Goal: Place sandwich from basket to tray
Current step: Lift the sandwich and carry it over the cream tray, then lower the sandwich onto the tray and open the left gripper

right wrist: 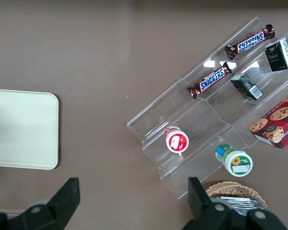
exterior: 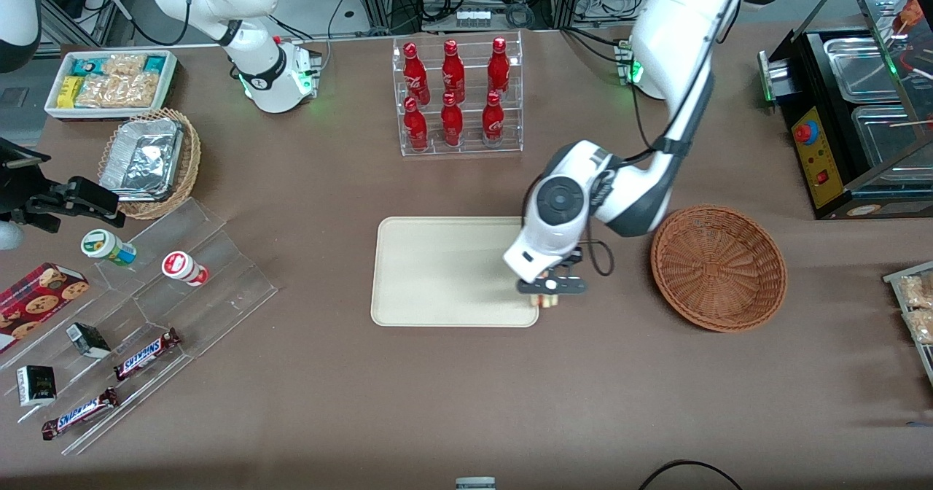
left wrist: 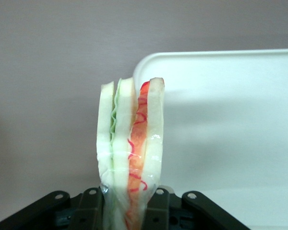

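Gripping sandwich (left wrist: pixel 130 153), gripper (exterior: pixel 550 291) over tray (exterior: pixel 437 271) corner — basket (exterior: pixel 718 267) beside

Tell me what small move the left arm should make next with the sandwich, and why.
Probably shift a little farther over the tray before lowering. The gripper is shut on the sandwich right at the tray's corner nearest the basket, so releasing here might land it on the rim or the table.

Sandwich (left wrist: pixel 129 158): pale bread, red, orange and green layers. Tray (exterior: pixel 437 271): cream. Basket (exterior: pixel 718 267): reddish-brown weave. Gripper (exterior: pixel 550 292): black, above tray corner. Table (exterior: pixel 466 402): brown.
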